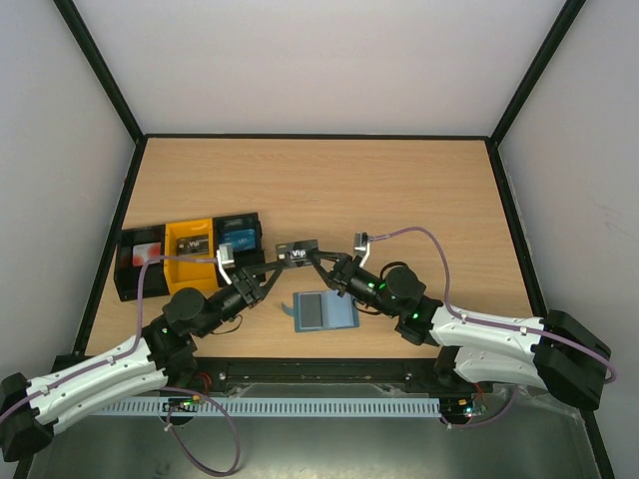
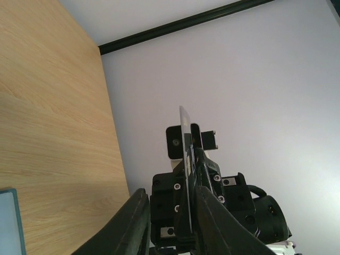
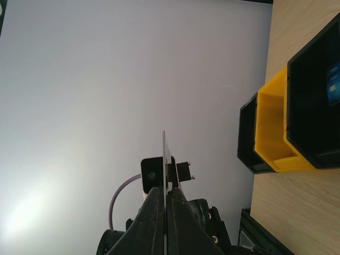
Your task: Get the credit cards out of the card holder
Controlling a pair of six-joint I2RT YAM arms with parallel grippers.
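progress: well along by the look of it. one black vip card [image 1: 298, 253] was out of the holder and held up in the air between the two arms, and three more cards lay in the trays.
left to do: dropping the vip card in a tray, probably. whether the holder held more could not be told.
card holder [image 1: 322, 311]: lay opened flat on the table [image 1: 399, 200] near the front edge, pale panel up, just below the raised card and touched by neither arm.
right gripper [image 3: 166, 192]: pressed together on the vip card (seen edge-on).
left gripper [image 2: 170, 190]: fingers stood either side of the same card, a gap showing, not pinching.
left black tray [image 1: 135, 284]: a red-and-white card [image 1: 146, 250].
yellow tray [image 1: 190, 271]: a dark card [image 1: 195, 242].
right black tray [image 1: 240, 217]: a blue card [image 1: 238, 238].
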